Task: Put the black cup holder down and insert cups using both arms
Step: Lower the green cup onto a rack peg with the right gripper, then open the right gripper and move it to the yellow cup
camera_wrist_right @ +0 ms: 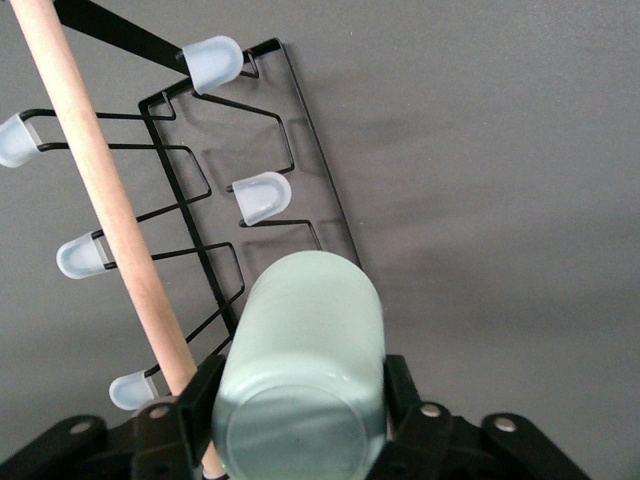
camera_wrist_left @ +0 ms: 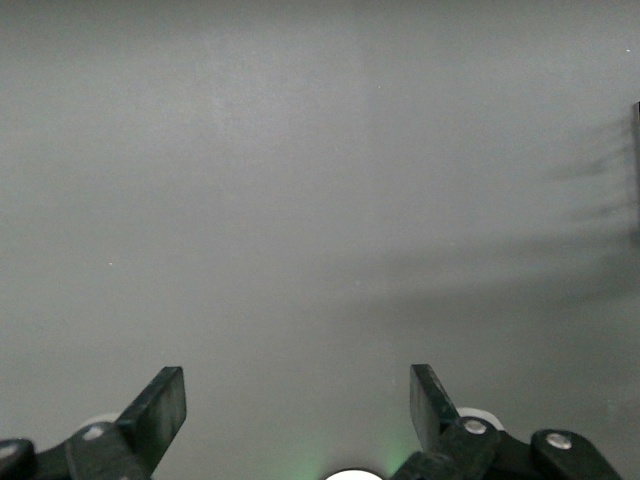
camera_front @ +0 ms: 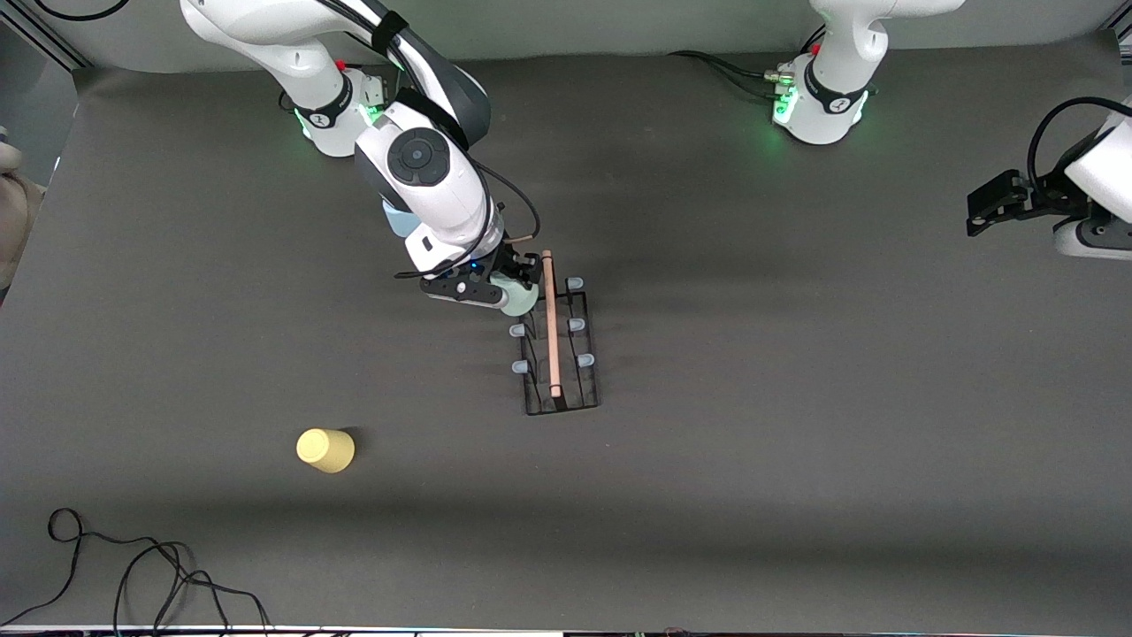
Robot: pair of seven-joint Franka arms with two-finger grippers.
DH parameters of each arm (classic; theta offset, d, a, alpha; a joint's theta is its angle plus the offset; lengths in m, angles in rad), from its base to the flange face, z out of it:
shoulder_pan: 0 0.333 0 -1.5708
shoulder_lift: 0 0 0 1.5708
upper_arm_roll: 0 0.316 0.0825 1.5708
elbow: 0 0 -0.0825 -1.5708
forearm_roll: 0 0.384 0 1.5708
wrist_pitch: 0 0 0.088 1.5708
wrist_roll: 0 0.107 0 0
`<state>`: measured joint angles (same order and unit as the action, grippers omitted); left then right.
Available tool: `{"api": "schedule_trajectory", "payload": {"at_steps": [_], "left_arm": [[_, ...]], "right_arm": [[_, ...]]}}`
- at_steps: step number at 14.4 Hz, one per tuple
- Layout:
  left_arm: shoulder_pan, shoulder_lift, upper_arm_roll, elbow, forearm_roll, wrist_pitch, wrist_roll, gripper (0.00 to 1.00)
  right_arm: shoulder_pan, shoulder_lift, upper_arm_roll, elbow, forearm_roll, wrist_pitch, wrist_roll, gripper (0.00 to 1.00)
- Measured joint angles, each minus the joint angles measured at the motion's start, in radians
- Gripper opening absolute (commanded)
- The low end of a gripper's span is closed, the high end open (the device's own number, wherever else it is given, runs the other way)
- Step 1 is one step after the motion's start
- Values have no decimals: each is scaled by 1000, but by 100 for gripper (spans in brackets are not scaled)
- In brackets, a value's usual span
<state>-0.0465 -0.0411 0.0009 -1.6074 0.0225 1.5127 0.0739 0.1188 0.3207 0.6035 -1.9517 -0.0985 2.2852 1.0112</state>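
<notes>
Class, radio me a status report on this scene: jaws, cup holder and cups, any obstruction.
Right gripper jaws around mint cup over black cup holder. Left gripper jaws open, waiting. Yellow cup on table. Nothing obstructing.

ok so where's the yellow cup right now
The small yellow plastic cup sits alone on the dark table, nearer the front camera than the black wire cup holder, toward the right arm's end.

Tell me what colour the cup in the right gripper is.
Pale mint green cup; it shows best in the right wrist view.
</notes>
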Motion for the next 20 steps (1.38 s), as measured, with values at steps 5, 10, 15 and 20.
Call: {"api": "schedule_trajectory", "payload": {"at_steps": [5, 10, 15, 20], "left_arm": [[0, -5, 0, -7, 0, -1, -1, 100], [0, -6, 0, -7, 0, -4, 0, 100], [0, -6, -1, -7, 0, -8, 0, 100], [0, -6, -3, -7, 0, -8, 0, 100]], "right_arm": [[-8, -15, -33, 3, -3, -6, -15, 84], [-9, -48, -142, 2, -3, -30, -203, 85], [-16, -29, -473, -11, -4, -37, -726, 85], [-39, 27, -594, -3, -4, -24, -871, 85]]}}
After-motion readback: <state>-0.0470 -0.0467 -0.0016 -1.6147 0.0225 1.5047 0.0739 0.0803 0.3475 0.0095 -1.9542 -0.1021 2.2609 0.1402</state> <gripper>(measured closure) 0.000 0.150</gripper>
